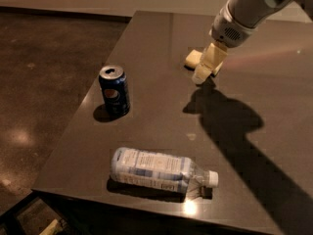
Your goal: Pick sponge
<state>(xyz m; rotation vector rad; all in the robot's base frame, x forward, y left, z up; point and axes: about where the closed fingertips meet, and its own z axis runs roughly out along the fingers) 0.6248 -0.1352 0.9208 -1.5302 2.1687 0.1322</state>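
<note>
approach step: gripper (204,68) is hovering at sponge (191,58) on counter (146,48), spread fully open; next is needing a centred pinch.

A dark, glossy table (156,126) stands on a brown, polished floor (44,72). Near its left edge, about midway back, a blue soda can (114,91) stands upright. Close to the front edge a clear water bottle (156,169) with a pale label lies on its side along that edge, its white cap (211,178) toward the right, well apart from the can. The gripper (201,76) hangs low toward the far edge.
</note>
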